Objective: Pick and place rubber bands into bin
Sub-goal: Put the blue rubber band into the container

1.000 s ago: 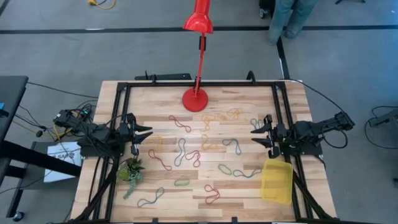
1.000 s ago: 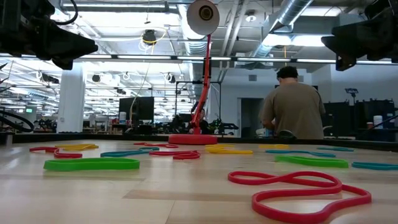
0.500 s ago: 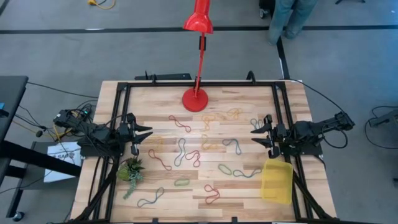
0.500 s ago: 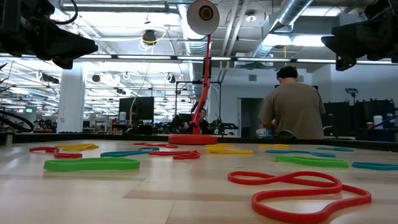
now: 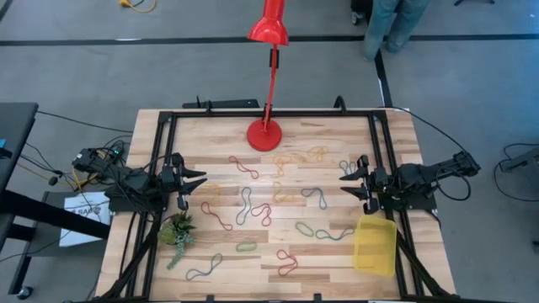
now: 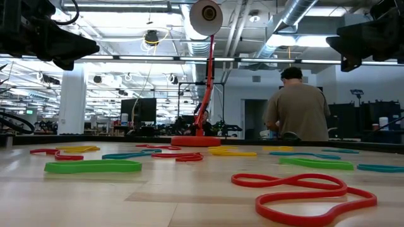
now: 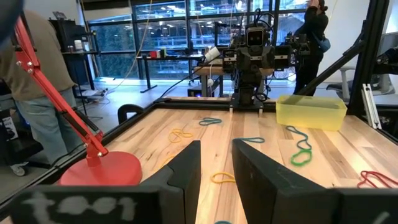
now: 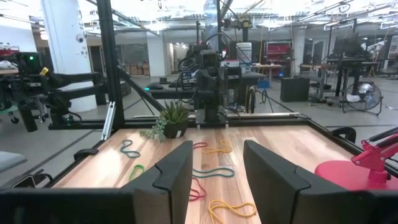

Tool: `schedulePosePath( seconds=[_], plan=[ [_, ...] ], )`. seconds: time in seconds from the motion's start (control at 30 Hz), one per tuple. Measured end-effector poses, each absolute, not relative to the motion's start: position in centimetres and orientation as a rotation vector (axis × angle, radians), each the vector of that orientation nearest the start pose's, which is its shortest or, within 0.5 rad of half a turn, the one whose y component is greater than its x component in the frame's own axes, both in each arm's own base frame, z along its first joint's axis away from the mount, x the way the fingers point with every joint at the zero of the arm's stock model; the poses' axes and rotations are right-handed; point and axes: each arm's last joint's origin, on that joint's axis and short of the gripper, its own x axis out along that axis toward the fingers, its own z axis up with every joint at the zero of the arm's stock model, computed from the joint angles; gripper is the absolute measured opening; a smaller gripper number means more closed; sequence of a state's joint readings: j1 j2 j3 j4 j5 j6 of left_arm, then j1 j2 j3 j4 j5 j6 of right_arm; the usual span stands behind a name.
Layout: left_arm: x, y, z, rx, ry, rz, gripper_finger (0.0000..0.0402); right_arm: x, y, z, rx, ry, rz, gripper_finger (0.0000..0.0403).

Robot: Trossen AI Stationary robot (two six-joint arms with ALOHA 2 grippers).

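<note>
On the left we see the left gripper (image 5: 195, 182) hovering at the table's (image 5: 227, 135) edge, fingers parted, nothing between them. Mid-table, the rubber bands (image 5: 253, 206) lie scattered across the wood near the red lamp base (image 5: 265, 135). Over on the right, the right gripper (image 5: 352, 178) hangs fingers apart, empty, just beside the yellow bin (image 5: 375, 244).

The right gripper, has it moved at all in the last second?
No. In the high view the right gripper sits at the same spot just above the translucent yellow plastic bin, fingers apart and holding nothing, exactly as before.
</note>
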State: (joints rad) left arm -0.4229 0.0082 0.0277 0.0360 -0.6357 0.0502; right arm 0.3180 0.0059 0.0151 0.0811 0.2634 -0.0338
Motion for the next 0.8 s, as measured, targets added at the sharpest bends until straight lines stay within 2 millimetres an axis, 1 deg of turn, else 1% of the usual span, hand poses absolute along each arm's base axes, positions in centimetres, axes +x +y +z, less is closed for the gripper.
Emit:
schedulePosePath(
  seconds=[0.27, 0.4, 0.53, 0.8],
  plan=[
    [8.98, -2.17, 17.55, 0.008, -0.046, 0.208, 0.0082, 9.33, 2.29, 17.59, -0.006, -0.087, 0.056, 0.0137],
    [9.03, -2.60, 17.69, -0.104, -0.074, 0.055, 0.0082, 9.33, 2.30, 17.59, -0.006, -0.087, 0.057, 0.0138],
    [9.04, -2.81, 17.55, -0.116, -0.055, -0.020, 0.0082, 9.33, 2.30, 17.60, -0.007, -0.088, 0.057, 0.0138],
    [9.05, -2.82, 17.48, -0.111, -0.046, -0.020, 0.0082, 9.33, 2.29, 17.59, -0.007, -0.087, 0.055, 0.0138]
  ],
)
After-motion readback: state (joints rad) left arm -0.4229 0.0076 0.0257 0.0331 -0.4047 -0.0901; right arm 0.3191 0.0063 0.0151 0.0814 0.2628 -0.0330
